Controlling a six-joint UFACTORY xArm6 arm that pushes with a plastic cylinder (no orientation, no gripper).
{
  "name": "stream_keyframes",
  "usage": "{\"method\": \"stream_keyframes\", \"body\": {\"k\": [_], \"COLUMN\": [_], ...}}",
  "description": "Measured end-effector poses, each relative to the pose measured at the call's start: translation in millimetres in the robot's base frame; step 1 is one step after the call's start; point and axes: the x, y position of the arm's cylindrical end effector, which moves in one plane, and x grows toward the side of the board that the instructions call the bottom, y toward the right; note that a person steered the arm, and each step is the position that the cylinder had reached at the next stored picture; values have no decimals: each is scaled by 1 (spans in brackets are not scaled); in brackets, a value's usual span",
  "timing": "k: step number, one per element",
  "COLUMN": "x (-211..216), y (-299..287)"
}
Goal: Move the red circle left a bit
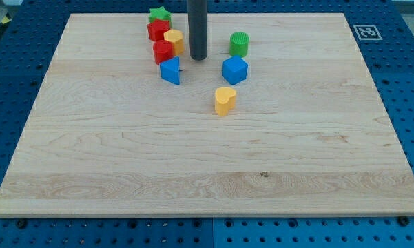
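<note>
I see no claw on this arm, only a dark rod, so there is nothing to say about open or closed; my tip [198, 58] stands on the bench [193, 172] in the upper middle of the frame. The task's thing is in the cluster at the upper left of the tip. Two red pieces are there and their shapes are small, so I cannot be sure, but I take the lower one as the red circle [163, 52]. It is near the tip, on its left side. The yellow block [173, 41] touches it at its upper right, the other red block [158, 29] is just above, and the green star [160, 14] sits at the top of the cluster. A blue block [170, 70] lies just below the red circle. I think the good way is to bring the tip a little lower in the frame, level with the middle of the red circle, and then push slowly to the left for a short way only. If I go in too high, the tip will probably catch the yellow block first and push both. To the right of the tip are a green cylinder [239, 44] and a second blue block [235, 69], and lower a yellow heart [224, 100], all well out of the way. The bench is pale smooth wood, so I expect easy sliding. Around it is a blue perforated surface [413, 103].
</note>
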Motion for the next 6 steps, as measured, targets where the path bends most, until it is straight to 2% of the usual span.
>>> {"method": "stream_keyframes", "body": {"k": [4,6], "x": [3,3], "y": [-5,-33]}}
